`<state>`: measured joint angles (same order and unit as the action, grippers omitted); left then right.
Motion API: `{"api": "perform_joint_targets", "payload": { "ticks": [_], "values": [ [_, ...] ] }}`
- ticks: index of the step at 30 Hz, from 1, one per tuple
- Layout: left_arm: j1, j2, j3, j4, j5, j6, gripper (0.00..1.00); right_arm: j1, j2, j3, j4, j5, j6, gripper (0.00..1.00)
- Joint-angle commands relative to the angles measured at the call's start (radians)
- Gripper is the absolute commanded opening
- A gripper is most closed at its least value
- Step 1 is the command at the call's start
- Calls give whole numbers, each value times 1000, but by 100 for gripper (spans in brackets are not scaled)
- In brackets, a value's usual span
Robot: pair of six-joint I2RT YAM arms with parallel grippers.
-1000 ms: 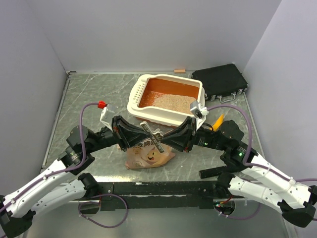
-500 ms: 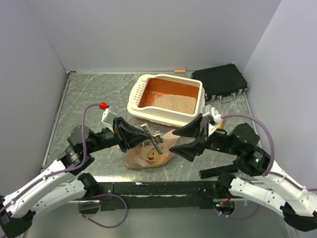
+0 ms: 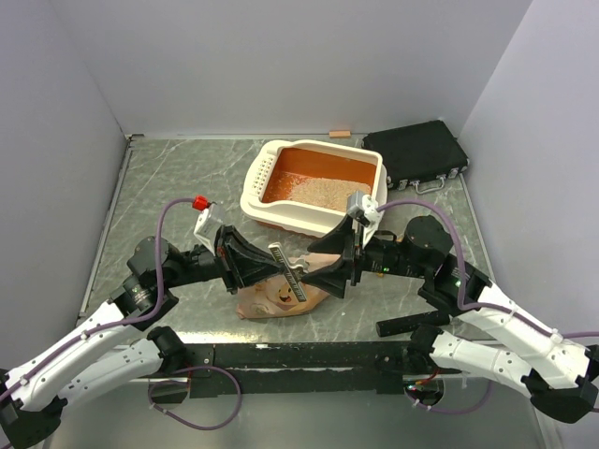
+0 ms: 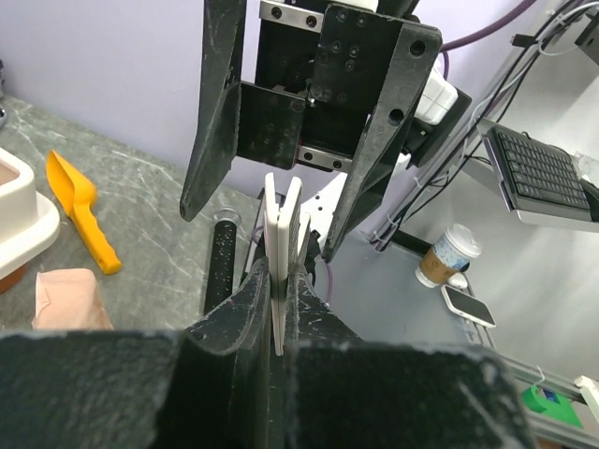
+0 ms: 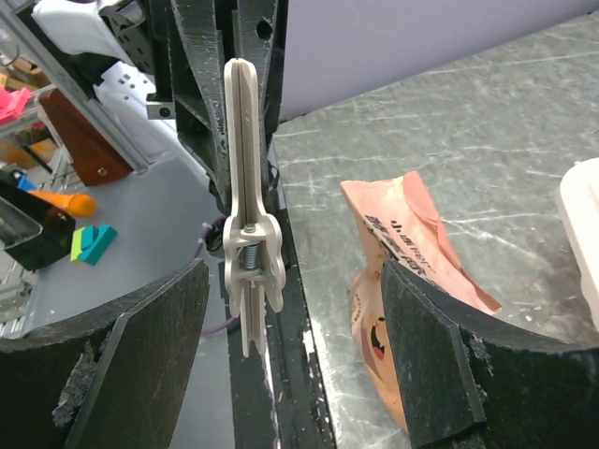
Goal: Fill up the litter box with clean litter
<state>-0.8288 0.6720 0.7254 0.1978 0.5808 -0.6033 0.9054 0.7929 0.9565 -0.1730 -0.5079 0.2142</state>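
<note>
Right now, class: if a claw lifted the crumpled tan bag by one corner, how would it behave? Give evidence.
The bag would probably flop and fold: it lies crumpled and slack on the table. It is likely light, since it looks flattened and litter already sits in the litter box. Its creased plastic should not slip much.

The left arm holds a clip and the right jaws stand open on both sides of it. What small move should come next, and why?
Probably close the right gripper on the spring end of the clip. That end already lies between its open jaws, apart from both pads, while the left gripper is shut on the flat end, so a squeeze or handover looks ready.
</note>
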Motion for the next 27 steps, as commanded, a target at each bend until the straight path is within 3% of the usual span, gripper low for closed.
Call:
{"api": "perform_joint_targets", "payload": {
  "ticks": [1, 13, 14, 16, 17, 18, 20, 21, 23, 27],
  "values": [
    [-3, -6, 29, 57, 36, 2, 2, 4, -11, 10, 81, -43, 7, 81],
    [-3, 6, 45, 81, 47, -3, 4, 6, 25, -5, 115, -99, 39, 76],
    [-1, 6, 45, 86, 47, -4, 5, 4, 29, -7, 122, -113, 43, 72],
    [-3, 8, 45, 92, 48, -4, 9, 6, 46, 1, 118, -110, 54, 18],
    [-3, 8, 43, 91, 47, -3, 13, 4, 52, 8, 100, -92, 60, 0],
    [-3, 6, 45, 68, 37, 3, 32, 6, 55, 8, 96, -90, 53, 0],
    [-3, -6, 66, 19, 8, 43, 52, 6, 16, -10, 119, -43, 54, 0],
    [-3, -14, 75, -19, -31, 68, 70, 6, -4, -24, 130, -23, 59, 0],
    [-3, -40, 104, -138, -93, 137, 79, 7, -50, -39, 132, 14, 54, 0],
    [-1, -68, 132, -271, -197, 218, 80, 4, -72, -6, 58, 81, 21, 0]
  ]
}}
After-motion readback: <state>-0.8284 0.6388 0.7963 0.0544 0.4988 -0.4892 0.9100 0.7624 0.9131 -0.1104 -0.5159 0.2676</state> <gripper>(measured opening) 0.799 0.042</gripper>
